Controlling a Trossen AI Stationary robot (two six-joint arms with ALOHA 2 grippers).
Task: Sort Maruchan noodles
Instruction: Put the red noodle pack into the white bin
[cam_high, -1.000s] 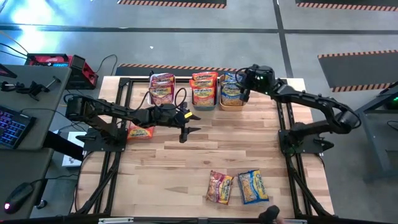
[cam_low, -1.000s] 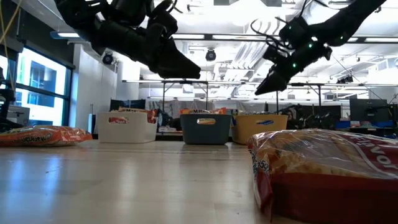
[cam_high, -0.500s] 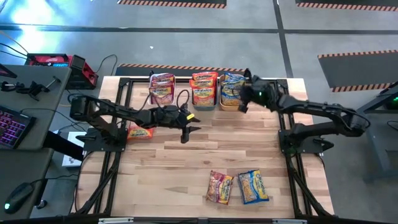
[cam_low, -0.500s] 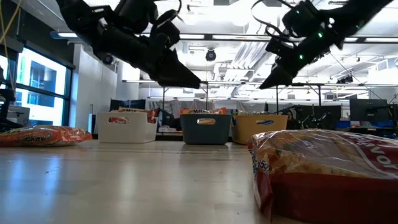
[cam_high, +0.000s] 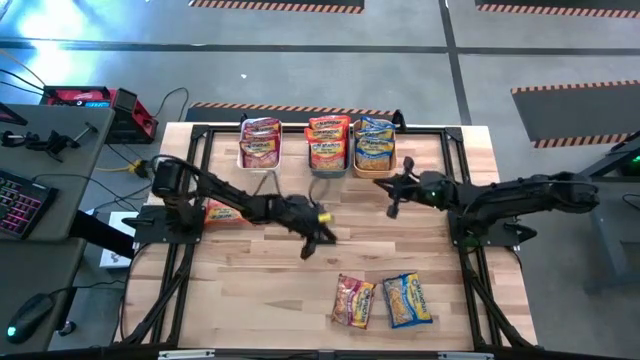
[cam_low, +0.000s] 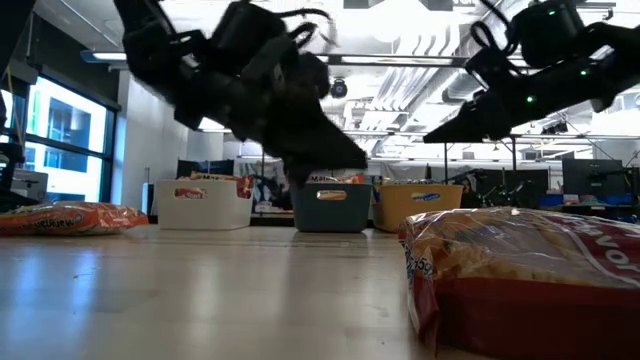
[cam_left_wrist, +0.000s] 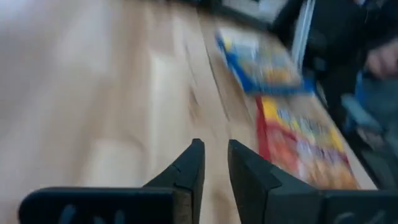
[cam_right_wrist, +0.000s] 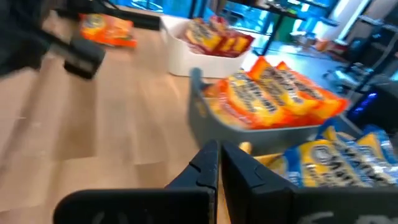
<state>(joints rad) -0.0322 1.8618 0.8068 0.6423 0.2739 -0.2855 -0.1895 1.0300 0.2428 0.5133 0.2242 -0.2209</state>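
Now, 2 noodle packets (cam_high: 383, 301) near left claw (cam_high: 318, 243)

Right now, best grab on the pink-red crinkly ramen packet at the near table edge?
Pink-red crinkly ramen packet lies flat, nearly touching the blue-and-yellow packet. Probably bring the left claw straight down and pinch its free short ends, clear of that neighbour.

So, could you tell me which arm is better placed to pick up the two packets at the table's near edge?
Probably the left: the left gripper hangs just short of the pink-red packet and blue-and-yellow packet, while the right gripper sits near the bins.
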